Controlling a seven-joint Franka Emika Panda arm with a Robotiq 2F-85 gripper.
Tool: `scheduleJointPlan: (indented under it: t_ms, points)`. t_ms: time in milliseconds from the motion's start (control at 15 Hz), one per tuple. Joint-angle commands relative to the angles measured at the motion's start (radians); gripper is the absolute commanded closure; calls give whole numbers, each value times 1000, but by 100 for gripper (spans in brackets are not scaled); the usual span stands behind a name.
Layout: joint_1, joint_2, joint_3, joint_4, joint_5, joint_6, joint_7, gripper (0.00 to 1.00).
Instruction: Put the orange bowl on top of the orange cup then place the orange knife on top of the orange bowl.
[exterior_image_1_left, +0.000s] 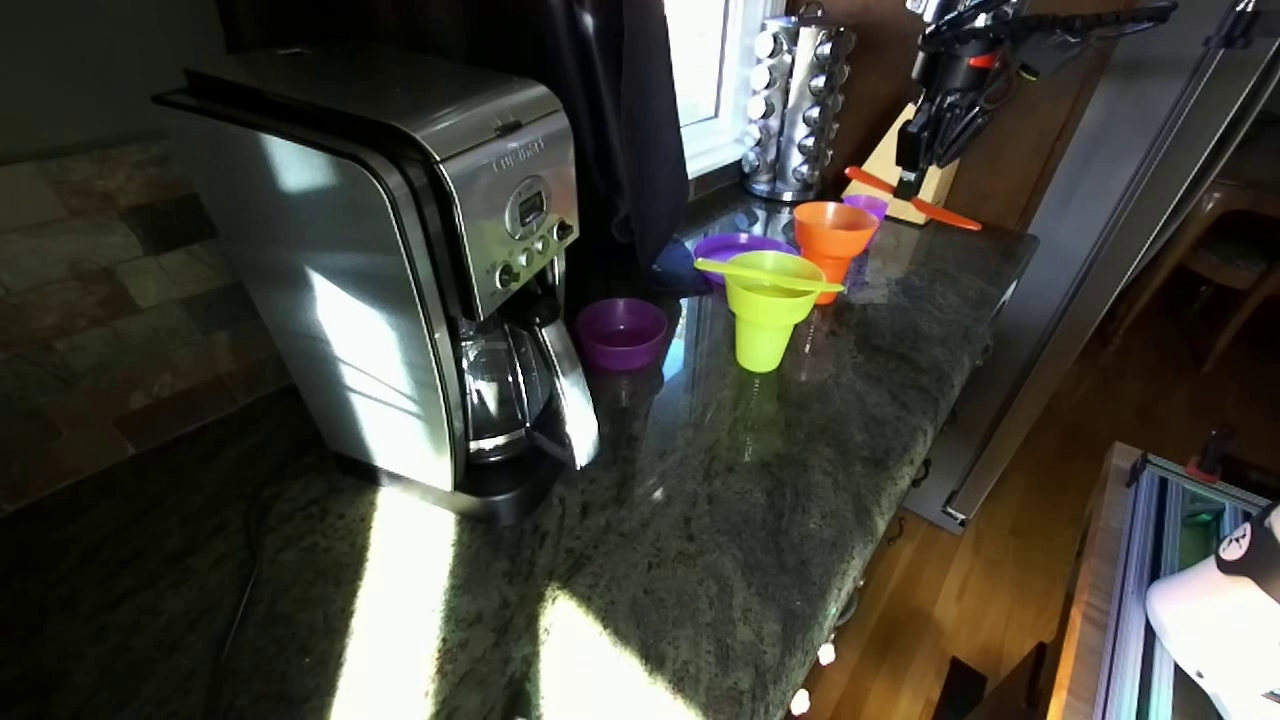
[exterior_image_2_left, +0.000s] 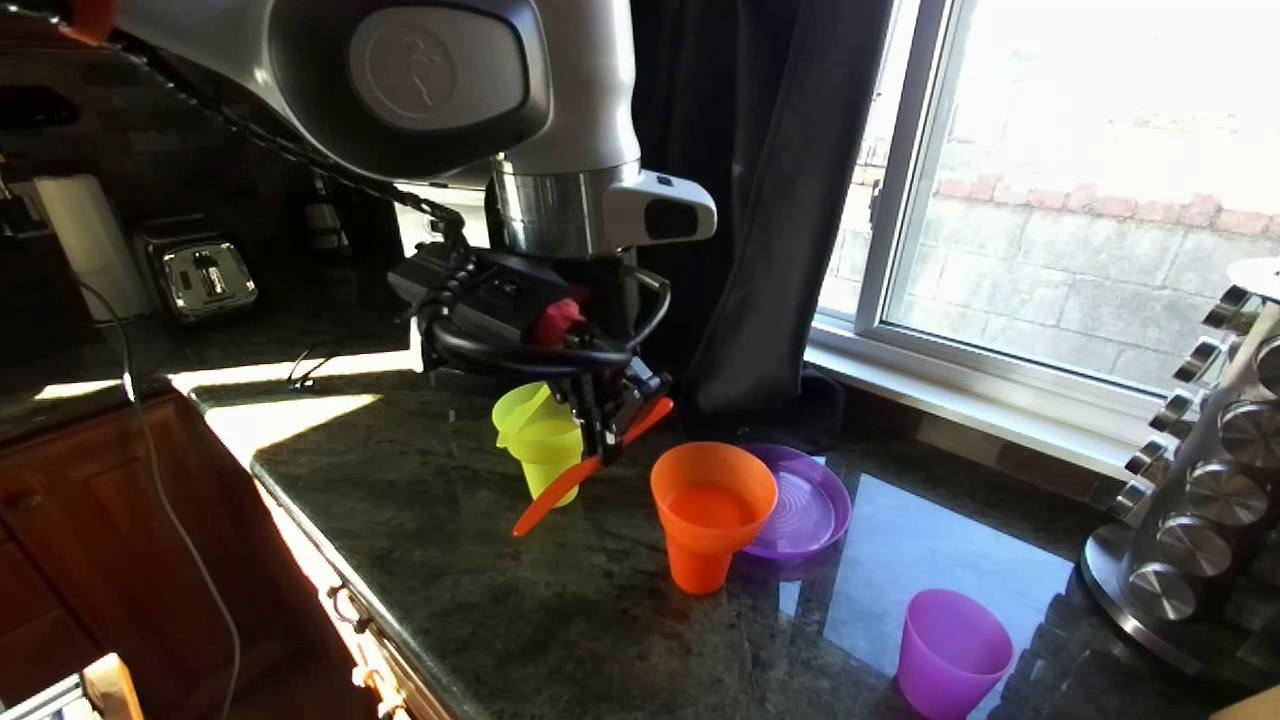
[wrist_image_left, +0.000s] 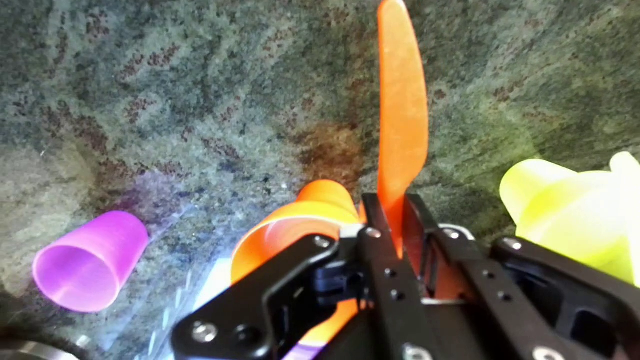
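The orange bowl sits on top of the upright orange cup on the counter. The bowl (exterior_image_1_left: 836, 232) (exterior_image_2_left: 712, 505) and the cup (exterior_image_1_left: 826, 283) (exterior_image_2_left: 698, 572) show in both exterior views. In the wrist view the bowl (wrist_image_left: 287, 227) and cup (wrist_image_left: 327, 192) lie left of the fingers, partly hidden by the gripper. My gripper (exterior_image_1_left: 908, 190) (exterior_image_2_left: 605, 455) (wrist_image_left: 392, 205) is shut on the orange knife (exterior_image_1_left: 948, 215) (exterior_image_2_left: 558, 495) (wrist_image_left: 402, 110) near its middle. It holds the knife in the air beside the stack, apart from the bowl.
A yellow-green stack (exterior_image_2_left: 540, 440) with a yellow-green knife (exterior_image_1_left: 770, 273) across it stands near. A purple dish (exterior_image_2_left: 795, 510), purple bowl (exterior_image_1_left: 622, 335) and purple cup (exterior_image_2_left: 953, 650) are on the counter (exterior_image_2_left: 580, 600). A coffee maker (exterior_image_1_left: 370, 280), spice rack (exterior_image_2_left: 1190, 540) and knife block (exterior_image_1_left: 890, 160) stand around.
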Motion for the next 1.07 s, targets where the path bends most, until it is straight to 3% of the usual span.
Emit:
scheduleJointPlan:
  t_ms: [0, 600, 1000]
  points:
    - [7, 76, -26, 107, 43, -42, -55, 96]
    - [-4, 285, -23, 304, 77, -65, -129, 96]
    - [-16, 367, -12, 371, 77, -93, -192, 96]
